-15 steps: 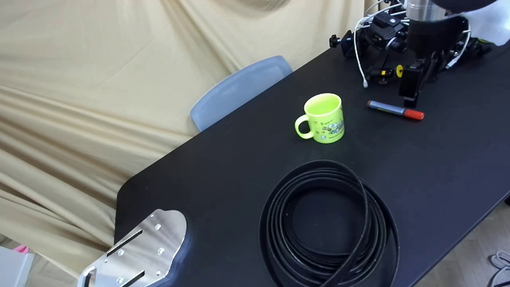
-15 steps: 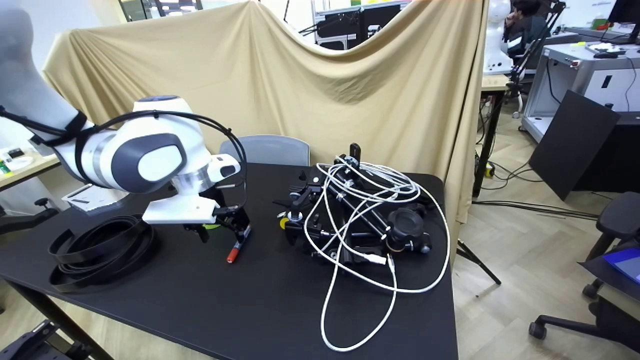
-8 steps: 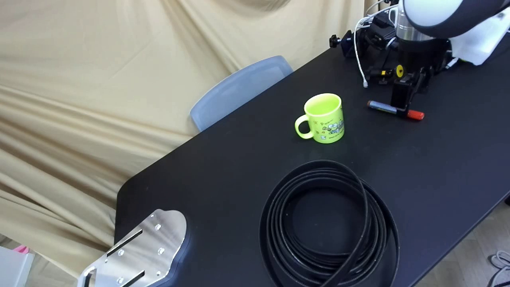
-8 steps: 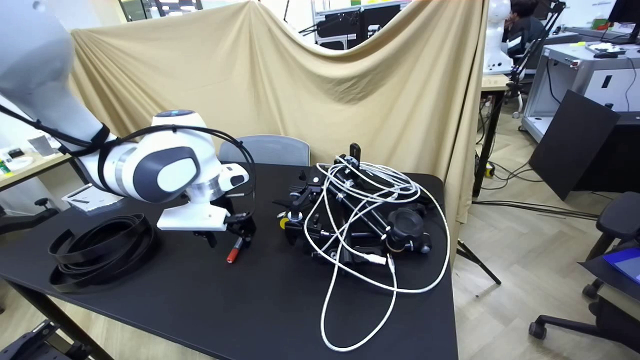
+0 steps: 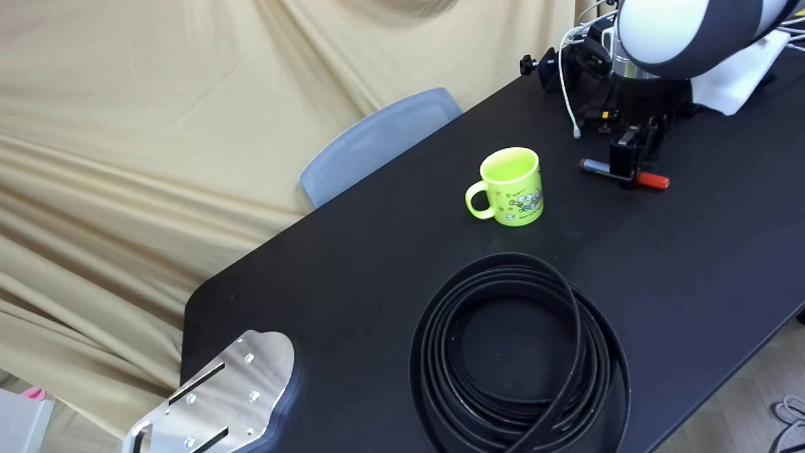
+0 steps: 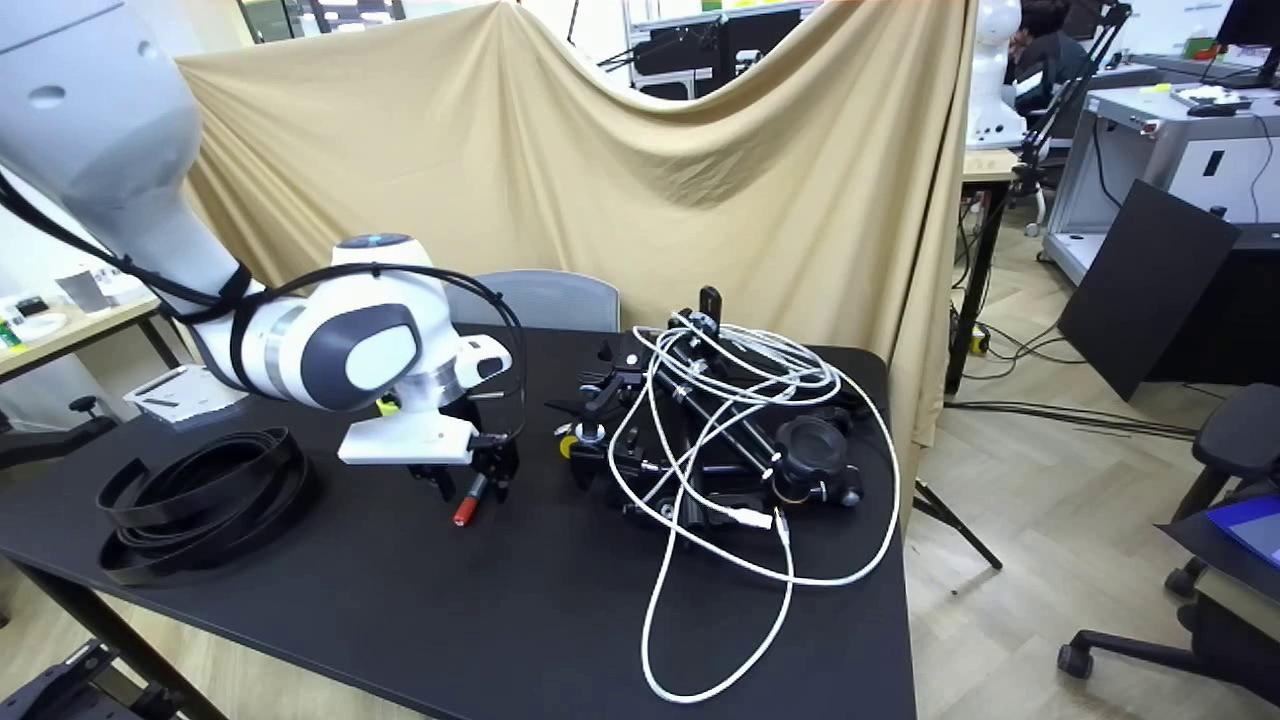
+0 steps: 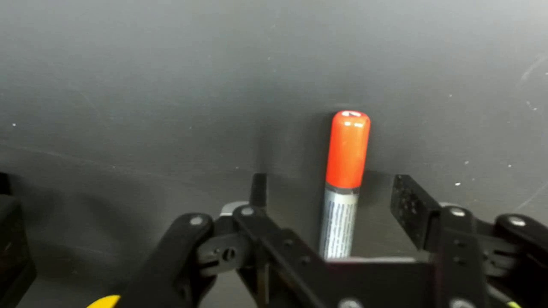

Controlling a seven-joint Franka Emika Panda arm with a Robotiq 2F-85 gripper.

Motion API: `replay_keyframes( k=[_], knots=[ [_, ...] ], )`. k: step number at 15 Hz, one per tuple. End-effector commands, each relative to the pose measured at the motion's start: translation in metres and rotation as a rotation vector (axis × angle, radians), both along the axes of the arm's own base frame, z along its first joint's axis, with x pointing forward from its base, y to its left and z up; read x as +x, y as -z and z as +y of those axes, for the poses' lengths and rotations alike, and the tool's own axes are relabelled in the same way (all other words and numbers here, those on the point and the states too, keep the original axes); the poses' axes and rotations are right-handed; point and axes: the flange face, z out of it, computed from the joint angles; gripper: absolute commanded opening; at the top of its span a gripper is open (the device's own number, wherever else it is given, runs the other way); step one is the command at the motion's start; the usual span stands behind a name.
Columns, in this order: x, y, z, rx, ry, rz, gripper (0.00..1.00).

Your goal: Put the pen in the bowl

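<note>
a: what does the table [image 5: 358,277] carry?
b: the end effector [image 7: 334,196] is low over it, near the green mug [image 5: 514,189]. its fingers [image 7: 413,209] are wide apart, and they hold nothing.
a: and where is the pen [image 7: 343,184]?
b: on the table, near the mug, between the two fingers. it looks closer to the finger on the mug's side. its long axis lies across the closing direction, with the red cap [image 7: 348,149] pointing away from the mug.
a: so, is a turn needed?
b: i believe not. only closing straight on the pen should be enough.
</note>
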Motion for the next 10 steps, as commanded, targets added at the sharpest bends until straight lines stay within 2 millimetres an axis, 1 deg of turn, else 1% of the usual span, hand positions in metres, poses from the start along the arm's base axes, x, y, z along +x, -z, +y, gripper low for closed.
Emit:
replay_keyframes(
  k=[1,2,4,7,8,9,10],
  knots=[
    [0.0117,-0.0005,0.002,-0.002,0.002,-0.02,0.45],
    [0.013,-0.0021,0.0024,-0.004,-0.002,-0.026,0.38],
    [0.0144,-0.0032,0.0027,-0.006,-0.008,-0.029,0.25],
    [0.0144,-0.0004,0.0021,-0.005,-0.007,-0.018,0.05],
    [0.0138,0.0009,0.0019,-0.005,-0.007,-0.013,0.01],
    [0.0137,0.0012,0.0017,-0.005,-0.007,-0.012,0.05],
    [0.0134,0.0008,0.0016,-0.005,-0.007,-0.011,0.05]
  ],
)
